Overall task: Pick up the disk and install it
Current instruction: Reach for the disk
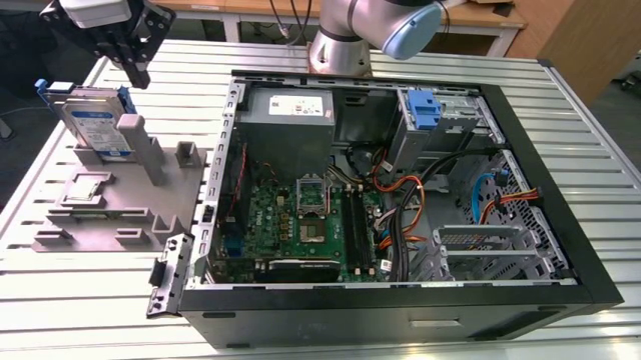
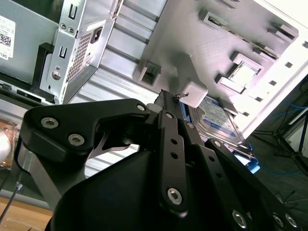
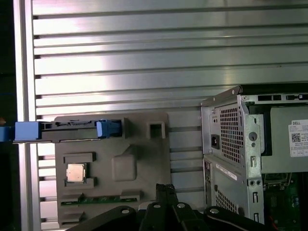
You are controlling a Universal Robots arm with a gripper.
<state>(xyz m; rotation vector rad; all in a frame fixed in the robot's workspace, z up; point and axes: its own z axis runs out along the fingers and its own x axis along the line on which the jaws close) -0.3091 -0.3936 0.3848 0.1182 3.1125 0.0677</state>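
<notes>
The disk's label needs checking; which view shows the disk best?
The exterior view: the disk stands upright in the grey fixture, label facing. The first wrist view shows it edge-on; the second, partly behind a fixture post.

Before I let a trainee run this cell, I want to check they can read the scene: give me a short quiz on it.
1. True or false: the disk lies flat inside the computer case.
2. The gripper is: A) above the grey fixture, near the disk; B) inside the case; C) behind the case.
3. What small square part sits in the fixture?
Key: 1 false, it stands on edge in the fixture, beside the case. 2 A. 3 a silver chip.
</notes>
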